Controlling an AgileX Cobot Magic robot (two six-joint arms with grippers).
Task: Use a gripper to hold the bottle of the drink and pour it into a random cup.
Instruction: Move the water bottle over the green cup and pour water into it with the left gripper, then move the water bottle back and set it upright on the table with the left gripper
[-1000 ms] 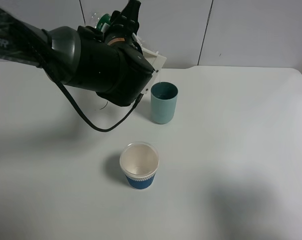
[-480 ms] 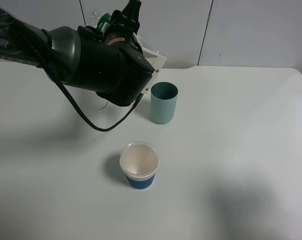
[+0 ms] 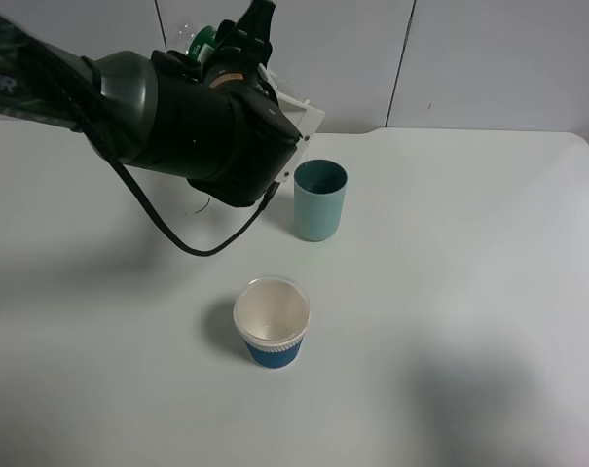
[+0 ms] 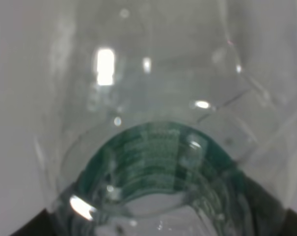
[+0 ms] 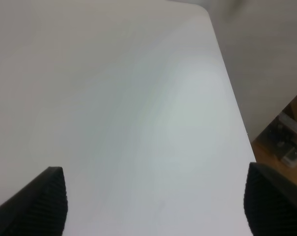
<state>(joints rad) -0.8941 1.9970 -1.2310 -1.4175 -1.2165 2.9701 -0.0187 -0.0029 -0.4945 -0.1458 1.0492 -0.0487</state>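
Clear thin plastic fills the left wrist view: that's the bottle (image 4: 153,93), its green label (image 4: 160,157) pressed up close to the lens. From the high camera we see it raised in the air over the far edge of the worktop (image 3: 469,292), towards the far left corner. The left gripper (image 3: 234,49) is clamped around its body. The mouth is hidden behind the arm, and we can't tell how much of the drink is inside.

We judge this bottle light and soft-walled. A hard squeeze would dent it and push liquid out, and the smooth label looks slippery. The labelled middle is the sensible place to hold, firm but not crushing, with the ribbed neck left free to tip.

Just beside the arm, the teal cup (image 3: 320,199) stands upright near the far edge, about midway along it. We see no stream between bottle and cup.

Closer to the middle of the worktop sits the blue-and-white paper cup (image 3: 272,323), well apart from the pour.

Over by the right edge, the right gripper (image 5: 153,201) hangs with its fingers (image 5: 45,196) spread wide, nothing between them.
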